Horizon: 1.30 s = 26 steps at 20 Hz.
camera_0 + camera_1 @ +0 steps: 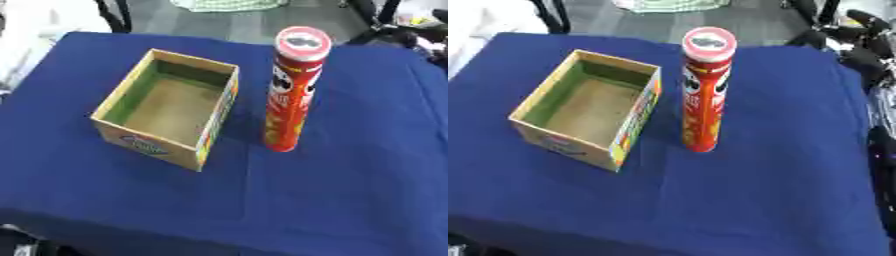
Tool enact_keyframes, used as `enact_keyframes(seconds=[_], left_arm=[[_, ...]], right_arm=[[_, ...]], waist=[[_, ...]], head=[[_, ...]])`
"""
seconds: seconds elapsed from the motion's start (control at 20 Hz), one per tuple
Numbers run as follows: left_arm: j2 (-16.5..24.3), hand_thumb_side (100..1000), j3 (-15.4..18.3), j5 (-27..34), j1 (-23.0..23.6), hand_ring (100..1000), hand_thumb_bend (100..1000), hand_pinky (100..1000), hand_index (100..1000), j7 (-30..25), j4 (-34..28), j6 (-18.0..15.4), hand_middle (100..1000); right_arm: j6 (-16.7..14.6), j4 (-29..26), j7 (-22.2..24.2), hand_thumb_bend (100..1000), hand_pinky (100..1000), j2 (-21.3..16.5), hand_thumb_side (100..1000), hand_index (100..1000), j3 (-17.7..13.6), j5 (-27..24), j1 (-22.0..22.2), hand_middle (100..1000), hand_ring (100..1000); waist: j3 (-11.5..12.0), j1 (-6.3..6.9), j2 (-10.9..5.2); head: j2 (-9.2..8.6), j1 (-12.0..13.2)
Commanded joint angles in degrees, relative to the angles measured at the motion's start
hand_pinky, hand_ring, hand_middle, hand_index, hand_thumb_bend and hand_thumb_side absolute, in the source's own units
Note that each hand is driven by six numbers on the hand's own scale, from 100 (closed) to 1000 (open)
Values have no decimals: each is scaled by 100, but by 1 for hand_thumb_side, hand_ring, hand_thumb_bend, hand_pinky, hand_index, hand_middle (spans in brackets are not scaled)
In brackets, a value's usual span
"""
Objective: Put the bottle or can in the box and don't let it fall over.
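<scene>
Blue cloth covers the table, with grey floor beyond its far edge. On it, left of centre, sits an open cardboard box, nothing inside, its printed side facing right. Just right of the box, apart from it, a tall red can stands upright with its lid on. At the far right edge a black robot hand shows; whether its fingers are spread or curled I cannot tell.
</scene>
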Motion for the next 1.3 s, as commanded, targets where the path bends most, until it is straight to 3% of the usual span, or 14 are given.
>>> enact_keyframes(seconds=[0.05, 0.5, 1.3], left_arm=[[123, 732, 58, -17, -6, 900, 110, 967, 916, -18, -60, -11, 908], [130, 732, 54, -15, 0, 902, 110, 967, 917, -20, -61, -15, 909], [150, 734, 11, -2, -20, 906, 111, 968, 917, -63, -50, -4, 911]], right_arm=[[-21, -121, 30, 813, 876, -145, 216, 836, 9, -37, -95, 976, 947], [-34, -84, 84, 817, 877, -182, 218, 835, 57, -95, -43, 978, 948], [-80, -107, 696, 827, 875, -365, 227, 837, 651, -569, 258, 984, 947]], waist=[[-5, 5, -116], [-18, 10, -125], [20, -12, -125]], head=[[28, 27], [27, 46], [6, 114]])
